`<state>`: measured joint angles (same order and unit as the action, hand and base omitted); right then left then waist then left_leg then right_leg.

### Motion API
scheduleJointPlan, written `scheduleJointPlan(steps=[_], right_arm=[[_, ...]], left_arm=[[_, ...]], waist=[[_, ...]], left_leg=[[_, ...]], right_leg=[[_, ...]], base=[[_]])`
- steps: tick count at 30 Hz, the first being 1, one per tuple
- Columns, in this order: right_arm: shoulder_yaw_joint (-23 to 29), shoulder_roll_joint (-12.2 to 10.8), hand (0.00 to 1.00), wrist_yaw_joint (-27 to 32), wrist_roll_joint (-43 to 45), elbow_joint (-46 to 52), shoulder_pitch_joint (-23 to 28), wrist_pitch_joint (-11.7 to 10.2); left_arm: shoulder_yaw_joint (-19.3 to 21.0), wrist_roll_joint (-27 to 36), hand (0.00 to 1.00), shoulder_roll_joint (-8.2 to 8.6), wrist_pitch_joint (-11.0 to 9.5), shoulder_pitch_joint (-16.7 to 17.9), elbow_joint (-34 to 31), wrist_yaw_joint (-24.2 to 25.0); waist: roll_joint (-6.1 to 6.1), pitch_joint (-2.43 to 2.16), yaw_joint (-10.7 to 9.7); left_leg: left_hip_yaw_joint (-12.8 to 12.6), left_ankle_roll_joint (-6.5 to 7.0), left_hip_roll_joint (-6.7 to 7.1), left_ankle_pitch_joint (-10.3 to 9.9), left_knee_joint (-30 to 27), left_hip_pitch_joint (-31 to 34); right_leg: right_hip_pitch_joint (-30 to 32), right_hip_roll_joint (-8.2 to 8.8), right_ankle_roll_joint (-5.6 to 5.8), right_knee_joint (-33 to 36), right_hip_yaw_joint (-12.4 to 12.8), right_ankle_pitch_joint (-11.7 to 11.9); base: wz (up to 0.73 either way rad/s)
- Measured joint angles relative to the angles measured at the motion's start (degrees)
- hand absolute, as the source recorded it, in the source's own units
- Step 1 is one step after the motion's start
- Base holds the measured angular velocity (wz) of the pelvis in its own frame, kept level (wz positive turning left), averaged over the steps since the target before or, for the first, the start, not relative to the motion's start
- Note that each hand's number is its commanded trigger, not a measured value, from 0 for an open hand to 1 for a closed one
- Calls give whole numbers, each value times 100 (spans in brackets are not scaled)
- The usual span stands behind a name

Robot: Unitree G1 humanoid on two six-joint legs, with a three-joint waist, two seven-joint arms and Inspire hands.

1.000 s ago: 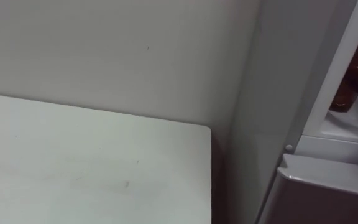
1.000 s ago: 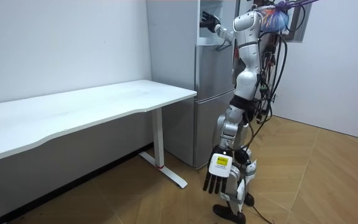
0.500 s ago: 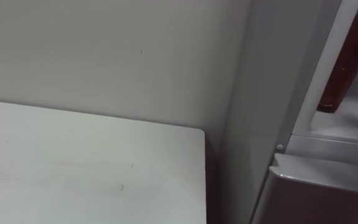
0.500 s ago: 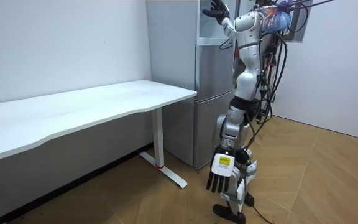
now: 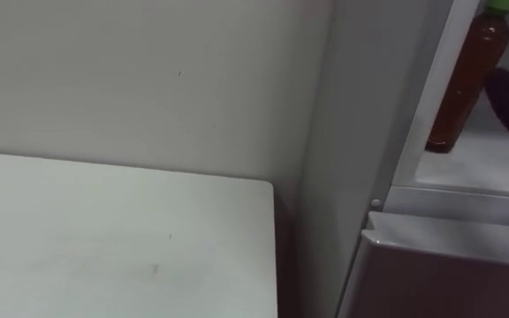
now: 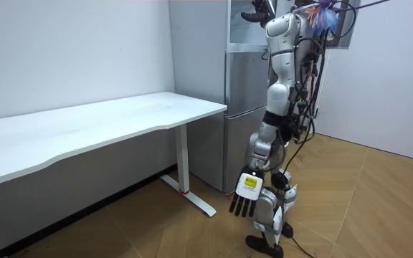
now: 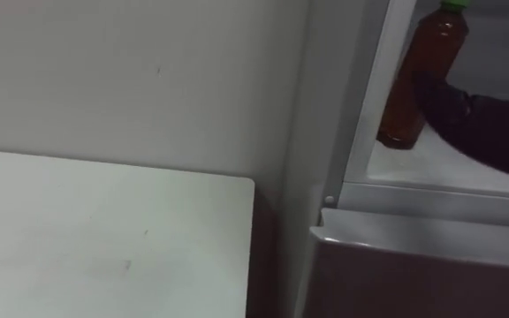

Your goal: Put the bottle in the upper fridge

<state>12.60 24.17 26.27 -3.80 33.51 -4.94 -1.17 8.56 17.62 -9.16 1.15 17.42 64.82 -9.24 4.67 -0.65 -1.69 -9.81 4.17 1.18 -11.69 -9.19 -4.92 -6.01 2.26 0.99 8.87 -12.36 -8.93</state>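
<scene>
Fingers (image 6: 239, 209) straight, left hand (image 6: 249, 185) hangs; bottle (image 5: 467, 79) shelved.

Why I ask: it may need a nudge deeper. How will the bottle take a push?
Tall, narrow and upright, the bottle would likely tip if pushed high. It looks full of brown liquid, so probably heavy for its size. On the smooth shelf it may slide.

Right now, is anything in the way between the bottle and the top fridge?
Nothing visible is. The bottle already stands upright on the upper fridge shelf, with the right robot hand just beside it.
</scene>
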Motion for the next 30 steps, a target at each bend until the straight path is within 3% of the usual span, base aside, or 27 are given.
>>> scheduleJointPlan(steps=[4,8,10,13,17,22,30], right_arm=[[7,-209,0,-149,-53,197,73,-120],[142,-286,0,-226,-258,236,195,-353],[242,-453,0,-266,-392,235,233,-380],[272,-494,0,-252,-706,223,421,-431],[288,-736,0,-144,-949,22,821,-446],[435,-1075,0,-48,-1025,-636,1332,-415],[452,-1163,0,676,-1168,-1412,1519,-434]], left_arm=[[1,90,0,8,-151,7,137,0],[-41,90,0,71,-174,-3,213,-2],[-54,90,0,94,-186,-7,244,-3],[-190,89,0,97,-203,-4,275,-33],[-201,83,0,131,-210,-8,274,-97],[-198,90,0,156,-207,-83,251,-121],[-315,89,0,141,-208,-163,156,-120]], waist=[[-43,6,-102],[-104,9,-168],[-142,13,-183],[-236,27,-193],[-322,33,-250],[-310,18,-273],[-374,49,-293]], left_leg=[[-108,-7,-34,-48,5,10],[-121,-15,-46,-62,-46,12],[-125,-15,-44,-62,-43,8],[-156,-15,-46,-63,-15,-17],[-177,-16,-48,-64,73,-65],[-201,-16,-49,-63,86,-32],[-245,-5,-50,-75,92,-33]], right_leg=[[42,-32,-12,6,128,9],[43,-43,-17,2,161,12],[46,-44,-17,-1,166,12],[48,-47,-16,-2,206,12],[21,-43,-14,-6,163,10],[90,-45,-13,18,170,9],[135,-58,-6,85,264,5]], base=[[-15],[-1],[0],[-4],[-2],[-2],[-3]])
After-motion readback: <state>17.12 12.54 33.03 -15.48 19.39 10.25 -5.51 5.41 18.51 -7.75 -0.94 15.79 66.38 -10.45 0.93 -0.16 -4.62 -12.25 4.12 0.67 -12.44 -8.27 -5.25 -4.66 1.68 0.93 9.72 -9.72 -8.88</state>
